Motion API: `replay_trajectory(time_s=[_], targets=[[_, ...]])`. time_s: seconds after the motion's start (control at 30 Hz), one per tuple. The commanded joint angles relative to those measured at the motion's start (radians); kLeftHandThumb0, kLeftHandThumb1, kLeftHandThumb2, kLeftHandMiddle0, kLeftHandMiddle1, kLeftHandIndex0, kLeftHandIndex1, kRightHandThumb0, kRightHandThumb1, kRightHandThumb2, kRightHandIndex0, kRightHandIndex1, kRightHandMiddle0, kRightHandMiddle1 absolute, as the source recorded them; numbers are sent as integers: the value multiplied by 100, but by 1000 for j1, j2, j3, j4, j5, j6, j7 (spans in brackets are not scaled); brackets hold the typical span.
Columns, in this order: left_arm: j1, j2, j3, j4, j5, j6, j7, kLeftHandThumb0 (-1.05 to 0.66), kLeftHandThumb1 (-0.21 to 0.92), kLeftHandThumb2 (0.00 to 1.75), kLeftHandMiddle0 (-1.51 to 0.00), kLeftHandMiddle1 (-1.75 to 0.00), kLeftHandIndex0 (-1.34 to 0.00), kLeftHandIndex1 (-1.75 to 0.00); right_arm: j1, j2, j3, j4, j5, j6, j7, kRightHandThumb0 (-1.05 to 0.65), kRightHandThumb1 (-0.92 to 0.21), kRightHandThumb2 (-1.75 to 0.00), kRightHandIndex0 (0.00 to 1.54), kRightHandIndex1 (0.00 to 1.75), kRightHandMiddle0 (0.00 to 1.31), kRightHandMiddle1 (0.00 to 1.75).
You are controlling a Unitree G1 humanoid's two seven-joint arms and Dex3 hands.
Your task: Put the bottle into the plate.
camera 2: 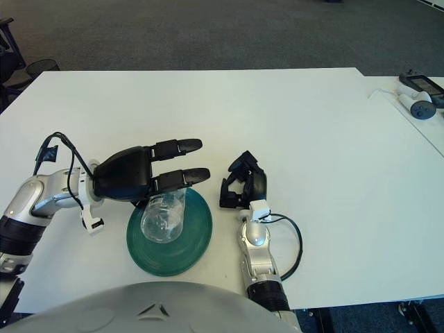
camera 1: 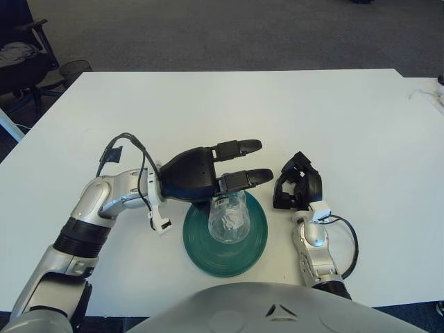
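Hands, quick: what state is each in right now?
Left hand: open, fingers extended above the bottle tipped up over the plate.
Right hand: curled shut, holding nothing, right of the plate.

Your left hand (camera 1: 208, 173) sits over the far rim of the plate (camera 1: 198, 244), fingers (camera 1: 237, 146) stretched out flat toward the right — open, gripping nothing. Under it the bottle (camera 1: 227, 217) is tipped up over the plate, its near end raised toward the table's near edge, its far end tucked beneath your lower finger; you cannot tell whether the finger touches it. The plate stands on the table (camera 1: 229, 114) close to the near edge, about midway along it. Your right hand (camera 1: 297, 189) shows just right of the plate, fingers curled and empty. Past the table's far-left corner you have a chair (camera 1: 21, 55) — with a bin (camera 1: 75, 69) beside it.
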Motion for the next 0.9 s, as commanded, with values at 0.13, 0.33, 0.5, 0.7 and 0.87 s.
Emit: replay_trajectory(time_s=[0.13,0.33,0.5,0.7,0.87], targets=[[12,4,-4,1,-14,23,13,-78,90,33,0,0,0,0,77,42,10,139,-13,-9,-16,0,12,-175,98,159,72,175],[9,7,-6,4,-15,23,16,-75,92,35,0,0,-1,-1,76,39,11,146,-11,-5,-15,0,11,-175,97,160,72,175],[5,14,-12,9,-26,27,5,-76,92,39,0,0,0,-1,80,32,13,142,-14,18,-13,0,11,-175,97,160,72,175],[-2,32,-19,15,-36,27,-10,-77,92,41,0,0,0,-1,75,11,-8,172,2,67,3,0,12,-175,97,159,72,175],[-14,46,-26,17,-32,23,-20,-81,91,39,0,0,0,-1,71,24,-20,175,42,86,26,0,12,-175,97,158,73,175]])
